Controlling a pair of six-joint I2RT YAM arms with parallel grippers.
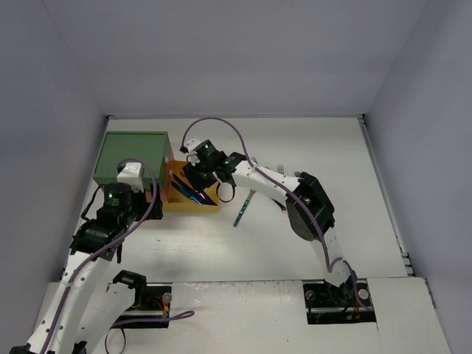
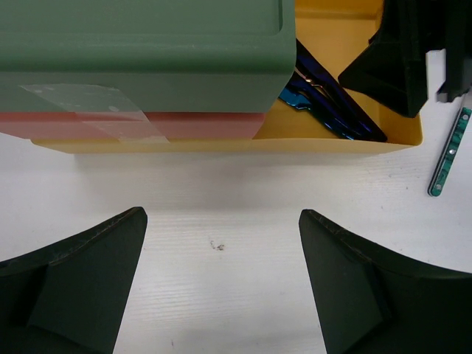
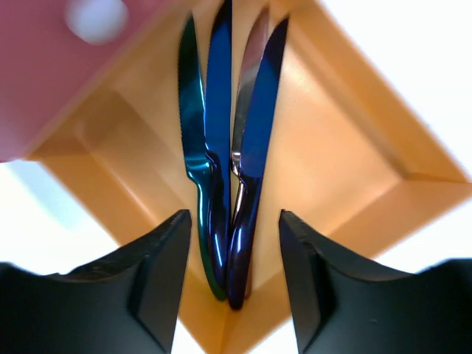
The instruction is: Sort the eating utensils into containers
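Note:
The containers form one boxy unit with a green top (image 1: 133, 157) and a red drawer (image 2: 133, 125) below it. The yellow drawer (image 1: 210, 203) underneath is pulled out to the right. Several shiny blue and teal knives (image 3: 221, 110) lie side by side in a corner of the yellow drawer. My right gripper (image 3: 232, 221) hovers open over them, its fingers on either side of the handles without touching. A teal utensil (image 1: 243, 209) lies on the table right of the drawer. My left gripper (image 2: 221, 247) is open above bare table in front of the unit.
White walls (image 1: 236, 59) enclose the white table (image 1: 354, 192) at the back and sides. A grey fork (image 1: 281, 165) pokes out beside the right forearm. My right arm's elbow (image 1: 310, 210) stands right of the teal utensil.

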